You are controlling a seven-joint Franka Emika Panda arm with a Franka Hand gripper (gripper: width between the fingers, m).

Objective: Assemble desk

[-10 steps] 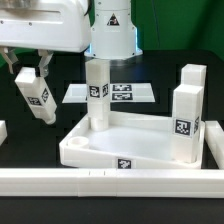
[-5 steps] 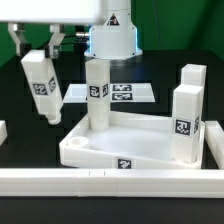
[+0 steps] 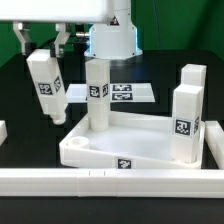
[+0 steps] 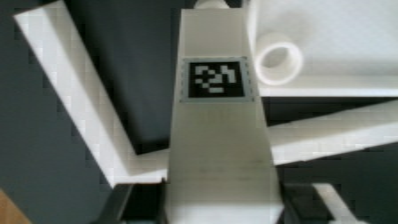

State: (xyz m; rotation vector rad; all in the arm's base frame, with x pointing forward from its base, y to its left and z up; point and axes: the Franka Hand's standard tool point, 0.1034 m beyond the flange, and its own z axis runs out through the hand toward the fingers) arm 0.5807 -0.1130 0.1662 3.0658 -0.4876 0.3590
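My gripper (image 3: 42, 50) is shut on a white square-section desk leg (image 3: 48, 88), which hangs tilted above the table just off the exterior view's left side of the tabletop (image 3: 95, 150). That white tray-like tabletop lies rim up. One leg (image 3: 97, 95) stands in its far left corner and another leg (image 3: 183, 122) in its near right corner. A further leg (image 3: 193, 80) stands behind, at the right. In the wrist view the held leg (image 4: 217, 110) fills the middle between my fingers (image 4: 143, 205), and a round corner socket (image 4: 276, 62) of the tabletop shows beside its far end.
The marker board (image 3: 125, 93) lies flat behind the tabletop. A long low white rail (image 3: 100, 181) runs along the front, with another rail (image 3: 214, 140) at the right. In the wrist view a rail corner (image 4: 80, 100) passes under the held leg.
The gripper has carried the leg up and toward the exterior view's right, closer to the tabletop. The leg now hangs more upright.
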